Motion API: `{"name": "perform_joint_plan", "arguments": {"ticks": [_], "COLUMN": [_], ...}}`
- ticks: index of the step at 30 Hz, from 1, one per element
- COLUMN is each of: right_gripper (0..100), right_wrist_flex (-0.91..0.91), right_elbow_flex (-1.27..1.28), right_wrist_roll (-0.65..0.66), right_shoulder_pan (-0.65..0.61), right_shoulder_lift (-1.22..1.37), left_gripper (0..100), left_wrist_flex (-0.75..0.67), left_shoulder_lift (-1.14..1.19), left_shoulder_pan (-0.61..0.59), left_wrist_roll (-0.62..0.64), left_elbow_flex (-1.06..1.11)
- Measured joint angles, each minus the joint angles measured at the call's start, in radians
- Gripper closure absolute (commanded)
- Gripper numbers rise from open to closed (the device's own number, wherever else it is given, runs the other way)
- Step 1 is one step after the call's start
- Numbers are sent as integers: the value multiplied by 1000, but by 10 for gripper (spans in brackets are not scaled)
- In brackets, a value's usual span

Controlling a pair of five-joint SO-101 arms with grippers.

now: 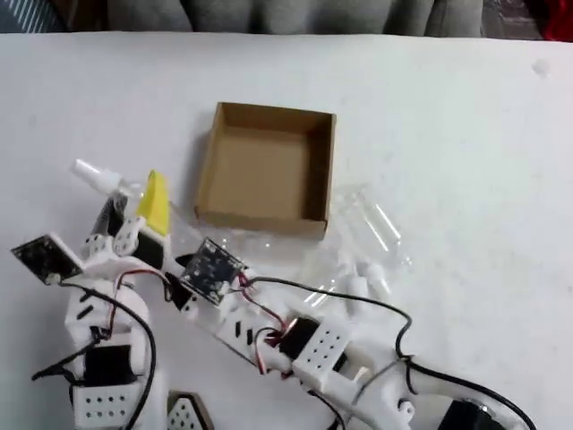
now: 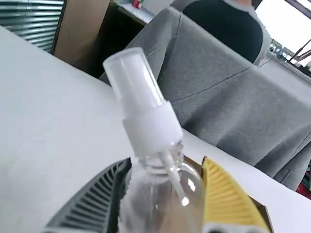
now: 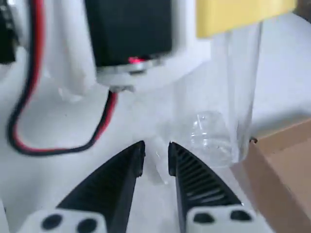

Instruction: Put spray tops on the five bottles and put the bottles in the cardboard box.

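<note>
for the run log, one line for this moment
left gripper: holds bottle, spray top on | right gripper: near bottle base | cardboard box: empty

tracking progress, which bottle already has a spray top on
The bottle in the left gripper, with a white spray top on its neck; the bottles lying right of the cardboard box look bare.

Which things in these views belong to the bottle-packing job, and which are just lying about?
Job: bottle with spray top, held in the left gripper; cardboard box; loose clear bottles; loose spray tops.

Lying about: small white speck; slatted blinds; brown panel.
</note>
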Motion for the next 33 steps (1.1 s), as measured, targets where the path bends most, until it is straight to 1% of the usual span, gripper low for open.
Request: {"name": "perform_joint_plan", "arguments": {"ticks": [2,8,11,15,19,28,33], "right_gripper": [939,939,939,939,942,943,944], "right_wrist_flex": [-25,-32,-32,-64,-80,-80,-80], "right_elbow_flex": [0,2,2,2,2,2,2], "right_wrist_roll": [0,0,0,0,2,2,3], "right_shoulder_pan": [0,0,0,23,51,57,83], "right_shoulder_lift": [9,40,40,46,48,48,48], "left_gripper": [977,978,978,978,977,977,978], "left_wrist_flex": [28,107,114,118,133,138,130], "left_shoulder_lift": [-34,-40,-40,-41,-41,-41,-41], "left_shoulder_pan": [0,0,11,18,21,21,21], "left_wrist_roll": [0,-14,-49,-63,-66,-66,-66], "left_elbow_flex": [0,-2,-2,-3,-3,-3,-3]}}
